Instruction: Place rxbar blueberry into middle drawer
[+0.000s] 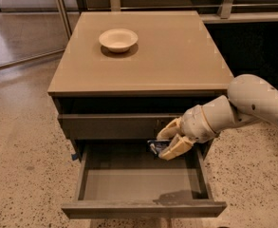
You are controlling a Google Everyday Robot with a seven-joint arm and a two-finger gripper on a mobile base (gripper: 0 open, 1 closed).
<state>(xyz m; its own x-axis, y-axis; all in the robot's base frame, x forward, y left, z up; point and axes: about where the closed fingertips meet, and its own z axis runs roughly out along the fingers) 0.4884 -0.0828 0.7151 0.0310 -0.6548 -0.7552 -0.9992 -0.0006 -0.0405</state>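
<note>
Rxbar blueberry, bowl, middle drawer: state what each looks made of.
The rxbar blueberry looks wrapped in dark glossy film or foil, judging by its pale glints; the gripper holds it over the drawer's back right. The bowl is cream and matte, ceramic or plastic; I cannot tell which. The middle drawer shows smooth grey-brown panels, likely laminate or painted board.

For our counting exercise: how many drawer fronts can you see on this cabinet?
2. The upper drawer front is closed. Below it the middle drawer is pulled out, with the pincer holding the rxbar blueberry over its back right. Others may be hidden lower.
</note>
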